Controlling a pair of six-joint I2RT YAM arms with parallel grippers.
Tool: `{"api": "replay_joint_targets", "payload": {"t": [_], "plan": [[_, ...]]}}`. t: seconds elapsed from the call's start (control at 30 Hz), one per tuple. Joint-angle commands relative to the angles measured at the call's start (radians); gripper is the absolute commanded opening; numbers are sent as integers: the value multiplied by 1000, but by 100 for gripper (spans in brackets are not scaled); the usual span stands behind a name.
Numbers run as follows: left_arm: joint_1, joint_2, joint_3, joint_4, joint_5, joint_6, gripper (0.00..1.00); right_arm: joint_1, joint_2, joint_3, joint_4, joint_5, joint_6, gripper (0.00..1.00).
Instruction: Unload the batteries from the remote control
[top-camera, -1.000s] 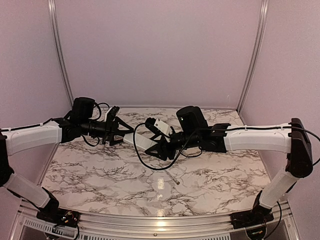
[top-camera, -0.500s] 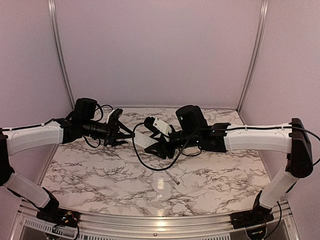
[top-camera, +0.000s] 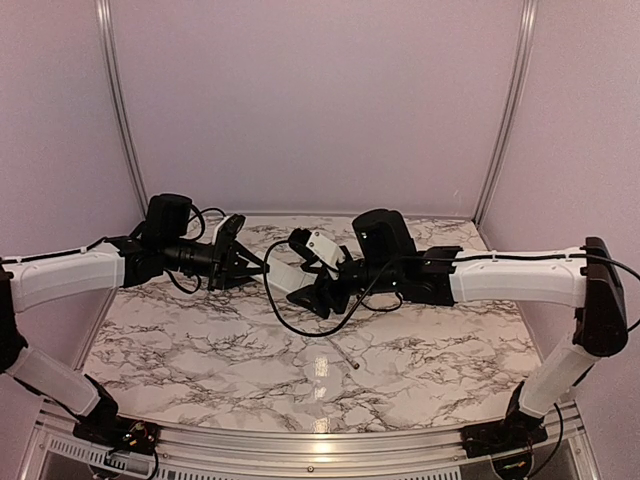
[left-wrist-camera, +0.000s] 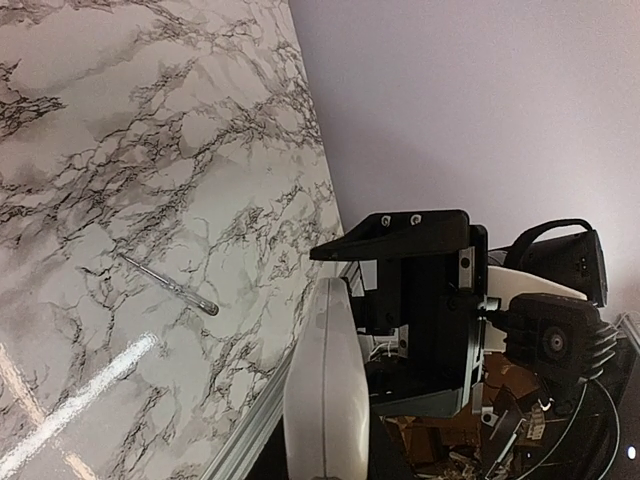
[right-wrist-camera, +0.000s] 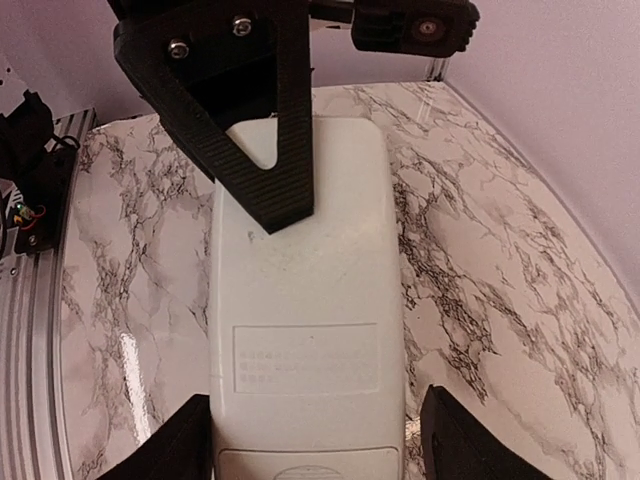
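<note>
The remote control (top-camera: 283, 278) is a white bar held in the air between both arms. In the right wrist view its back face (right-wrist-camera: 305, 290) shows a label panel, with a closed cover at the near end. My left gripper (top-camera: 248, 265) is shut on the remote's far end, and one of its black fingers (right-wrist-camera: 250, 130) lies across that face. My right gripper (top-camera: 318, 290) straddles the near end, its fingers (right-wrist-camera: 470, 445) standing just off the remote's sides. The left wrist view shows the remote (left-wrist-camera: 325, 390) edge-on. The batteries are hidden.
A long thin pale rod with a dark tip (top-camera: 347, 357) lies on the marble tabletop (top-camera: 200, 340) in front of the grippers, also seen in the left wrist view (left-wrist-camera: 170, 285). Purple walls close in the back and sides. The right gripper's black body (left-wrist-camera: 420, 300) is close beside the remote.
My left gripper closed on the remote's far end. The right gripper's jaws widened slightly around the near end.
</note>
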Motion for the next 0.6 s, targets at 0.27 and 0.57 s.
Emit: {"api": "replay_joint_targets", "payload": {"t": [0.27,0.57], "plan": [[-3,-59,10,58,-39,3,5,6,-160,-75,33,165,134,99],[-3,-95,-17,109,-101,5,4,-123,-361,-196,-9,87,382,99]]}}
